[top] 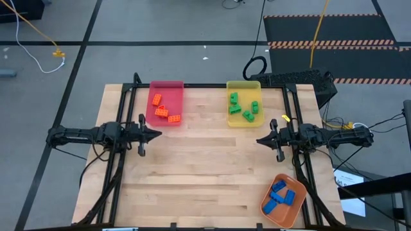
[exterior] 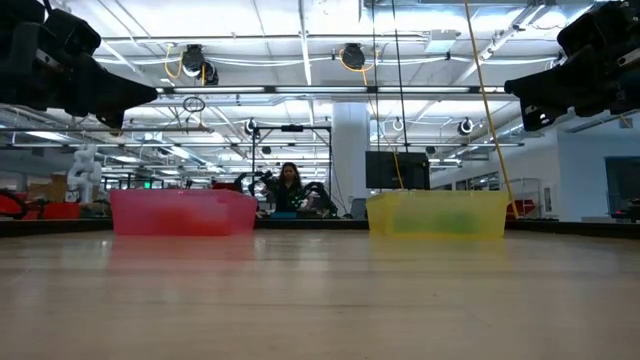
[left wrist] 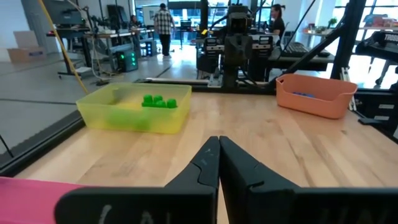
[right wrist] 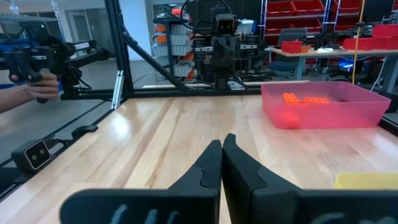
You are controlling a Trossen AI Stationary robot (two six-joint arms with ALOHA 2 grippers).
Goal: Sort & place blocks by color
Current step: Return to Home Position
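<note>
The left claw is clenched, fingers pressed tip to tip with nothing between them. It hangs over the left side of the table and points toward the middle. The right claw is clenched and empty too, facing it from the right side. The low view shows both raised off the wood, touching nothing.

All the blocks lie in trays. The orange blocks are in the pink tray at the far edge, just beyond the left claw. The green blocks are in the yellow tray, also at the far edge, near the right claw. The blue blocks are piled in the orange tray, which sits askew at the near right corner. There seem to be about five, though they overlap.

Between the claws, and from there to the near edge, the wood is open. Dark rails run along both sides.
</note>
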